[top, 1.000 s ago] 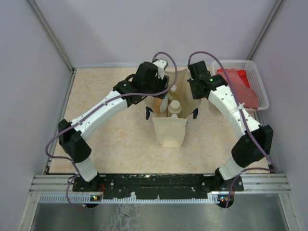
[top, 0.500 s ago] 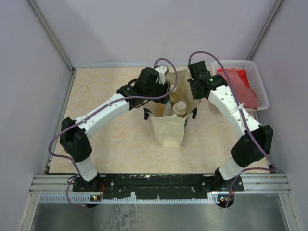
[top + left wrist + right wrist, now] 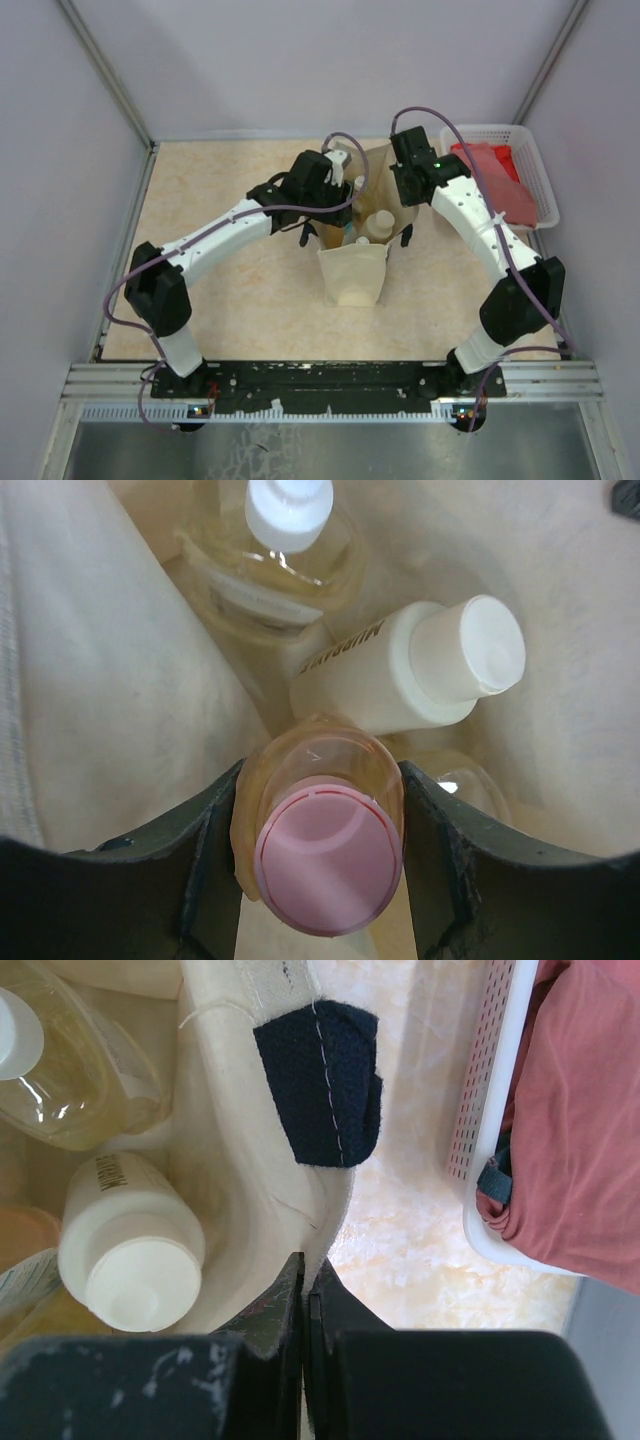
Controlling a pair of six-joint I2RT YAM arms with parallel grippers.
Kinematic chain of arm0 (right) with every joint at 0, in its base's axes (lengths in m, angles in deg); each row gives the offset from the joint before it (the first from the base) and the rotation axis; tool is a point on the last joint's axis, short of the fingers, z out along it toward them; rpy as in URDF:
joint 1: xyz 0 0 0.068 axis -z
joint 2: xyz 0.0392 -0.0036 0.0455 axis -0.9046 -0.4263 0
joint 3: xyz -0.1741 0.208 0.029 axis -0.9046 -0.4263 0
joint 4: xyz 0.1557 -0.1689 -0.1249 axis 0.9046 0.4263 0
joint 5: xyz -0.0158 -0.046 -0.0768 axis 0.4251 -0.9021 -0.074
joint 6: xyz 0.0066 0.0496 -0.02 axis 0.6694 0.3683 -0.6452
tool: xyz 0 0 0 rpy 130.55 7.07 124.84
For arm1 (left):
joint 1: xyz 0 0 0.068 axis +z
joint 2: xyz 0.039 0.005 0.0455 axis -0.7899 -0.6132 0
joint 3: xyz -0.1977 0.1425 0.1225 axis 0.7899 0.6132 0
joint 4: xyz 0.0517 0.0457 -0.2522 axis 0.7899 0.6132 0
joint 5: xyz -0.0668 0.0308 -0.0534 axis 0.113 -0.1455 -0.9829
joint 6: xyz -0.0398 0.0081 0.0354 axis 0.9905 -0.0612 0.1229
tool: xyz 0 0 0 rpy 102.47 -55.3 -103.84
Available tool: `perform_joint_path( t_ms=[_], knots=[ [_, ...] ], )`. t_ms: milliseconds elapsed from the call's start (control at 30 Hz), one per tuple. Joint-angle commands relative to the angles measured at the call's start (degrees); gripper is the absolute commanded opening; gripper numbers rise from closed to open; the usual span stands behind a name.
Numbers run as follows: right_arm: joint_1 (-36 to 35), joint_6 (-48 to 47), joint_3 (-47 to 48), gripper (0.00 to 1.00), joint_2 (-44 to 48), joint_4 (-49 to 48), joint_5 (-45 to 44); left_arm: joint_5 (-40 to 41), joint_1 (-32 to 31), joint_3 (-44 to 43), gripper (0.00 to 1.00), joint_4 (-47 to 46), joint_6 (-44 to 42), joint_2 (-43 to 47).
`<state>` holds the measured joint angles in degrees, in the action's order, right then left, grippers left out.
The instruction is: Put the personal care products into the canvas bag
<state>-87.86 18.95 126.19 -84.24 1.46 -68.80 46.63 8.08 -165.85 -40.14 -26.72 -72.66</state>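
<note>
The beige canvas bag [image 3: 352,275] stands mid-table with dark straps. My left gripper [image 3: 320,850] is shut on the orange bottle with the pink cap [image 3: 325,855] and holds it inside the bag's mouth [image 3: 345,225]. Below it in the bag lie the cream bottle [image 3: 420,675] and an amber bottle with a white cap [image 3: 285,540]; a second clear amber bottle [image 3: 465,785] shows partly. My right gripper [image 3: 308,1285] is shut on the bag's rim [image 3: 300,1200], beside its navy strap [image 3: 325,1085]. The cream bottle [image 3: 130,1245] and an amber bottle [image 3: 60,1070] show there too.
A white plastic basket [image 3: 535,175] with red cloth [image 3: 495,175] stands at the back right, close to the right arm. Grey walls surround the table. The basket's wall [image 3: 480,1110] is right of the bag in the right wrist view.
My left gripper has moved right and down over the bag, carrying the orange bottle into its mouth. The right gripper has stayed on the bag's rim.
</note>
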Motion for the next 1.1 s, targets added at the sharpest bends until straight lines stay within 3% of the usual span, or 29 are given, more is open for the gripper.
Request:
perform_joint_path(
  t_ms=[0, 167, 200, 267, 367, 567, 700, 800, 1000, 1067],
  knots=[
    [0.3, 0.2, 2.5, 0.0, -0.2, 0.0, -0.5, -1.7, -0.7, -0.2, 0.0, -4.8, 1.5, 0.2],
    [0.3, 0.2, 2.1, 0.0, -0.3, 0.1, -0.3, -4.4, -1.1, -0.4, 0.0, -5.8, 2.3, -0.6],
    [0.3, 0.3, 2.1, 0.0, -0.2, 0.1, -0.4, -4.9, -1.1, -0.5, 0.04, -6.0, 2.4, -0.6],
    [0.3, 0.3, 2.0, 0.0, -0.2, 0.1, -0.4, -5.4, -1.2, -0.8, 0.18, -6.2, 2.4, -0.2],
    [0.3, 0.2, 2.1, 0.01, -0.2, -0.1, -0.3, -4.9, -1.2, -1.3, 0.5, -6.4, 2.0, 1.3],
    [0.3, 0.1, 2.9, 0.12, -0.7, 0.1, 2.1, -4.7, -1.2, -4.6, 0.98, -5.4, -0.6, 5.3],
    [0.3, 0.0, 3.5, 0.19, -0.6, 0.3, 2.5, -3.3, -1.2, -7.7, 1.0, -3.8, -2.7, 8.0],
    [0.3, -0.2, 3.9, 0.34, -0.2, 0.1, 2.9, 0.5, -1.2, -9.8, 1.0, -1.7, -4.3, 9.8],
    [0.3, -0.8, 3.7, 0.93, 3.6, -2.6, 5.1, 13.2, -0.5, -9.1, 1.0, 2.3, -8.0, 14.8],
    [0.3, -0.8, 3.6, 0.99, 5.3, -4.2, 5.3, 16.7, 0.1, -7.8, 1.0, 2.9, -8.4, 16.9]
  ],
)
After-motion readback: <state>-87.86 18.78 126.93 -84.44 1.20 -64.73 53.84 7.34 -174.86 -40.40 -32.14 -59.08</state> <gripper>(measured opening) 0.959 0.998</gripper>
